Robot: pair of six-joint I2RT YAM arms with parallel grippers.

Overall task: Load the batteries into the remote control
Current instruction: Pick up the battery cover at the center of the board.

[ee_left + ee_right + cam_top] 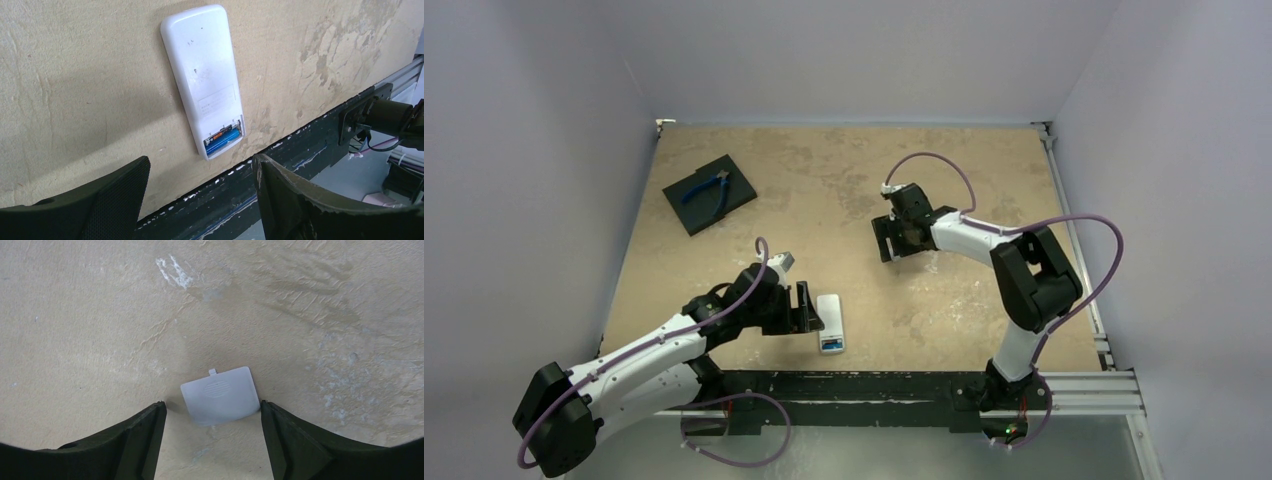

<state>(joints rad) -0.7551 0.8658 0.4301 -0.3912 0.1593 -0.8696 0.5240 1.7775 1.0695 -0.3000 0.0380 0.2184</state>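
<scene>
**Right gripper** (211,407): jaws spread wide and holding nothing. They are lowered to the table (844,170), one finger on each side of the battery cover (218,395). The cover is a small pale panel lying flat, ribbed side up, latch tab pointing away from the wrist. Whether the fingers touch its edges cannot be told.

**Left gripper** (200,164): jaws parted and empty, hovering just beside the remote control (205,75) at the table's near edge.

**Remote control**: lies face down with its plain white back up, close to the front rail between the two arm bases. The compartment at its near end is uncovered.

**Blue battery** (222,141): seated in the open compartment, in the slot nearer the end of the handset.

**Dark battery**: not made out. The slot beside the blue one shows dark and orange detail too small to read as a cell or a contact. No loose cell shows on the table.

**Elsewhere**: blue-handled pliers (709,190) on a black pad (736,180) at the far left, well apart from the work.

**Progress, as judged**: at least one cell is loaded and the second probably is too. What appears left is lifting the cover, which lies well apart from the remote, and sliding it back over the compartment.
</scene>
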